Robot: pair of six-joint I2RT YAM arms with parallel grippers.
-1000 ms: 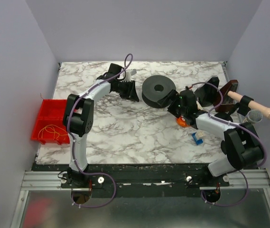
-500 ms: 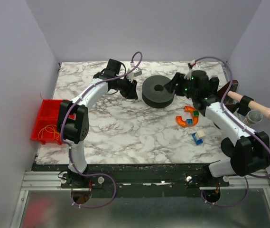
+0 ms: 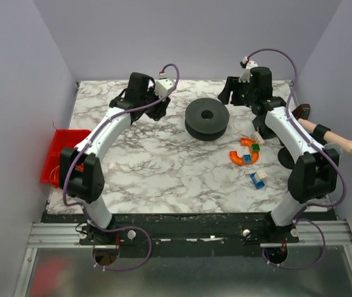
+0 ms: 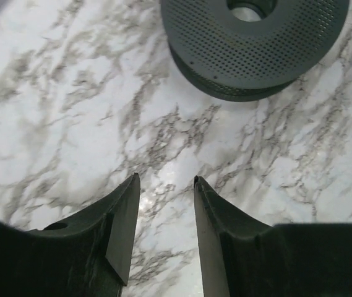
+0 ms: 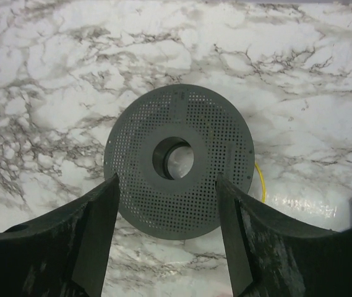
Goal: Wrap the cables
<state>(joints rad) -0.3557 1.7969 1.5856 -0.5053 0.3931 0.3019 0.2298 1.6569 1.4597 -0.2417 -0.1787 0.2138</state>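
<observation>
A short stretch of thin yellow cable [image 5: 260,180] shows on the marble just beside the dark perforated spool [image 5: 179,159], and the rest of it is hidden. The spool [image 3: 207,117] lies flat at the table's far middle. My right gripper [image 5: 167,179] hovers above the spool, open, with nothing between its fingers; in the top view it [image 3: 231,95] is at the spool's far right. My left gripper [image 4: 165,178] is open over bare marble with the spool [image 4: 254,43] ahead of it. Seen from above, it [image 3: 158,106] sits left of the spool.
A red bin [image 3: 55,145] hangs at the table's left edge, partly behind my left arm. An orange curved piece [image 3: 242,158] and a blue-white block [image 3: 259,179] lie right of centre. A wooden handle [image 3: 334,140] and a black stand [image 3: 287,156] are at the right edge.
The right gripper swung from near the orange piece to the far side of the spool, its jaws narrowing. The left gripper drew back left, away from the spool.
</observation>
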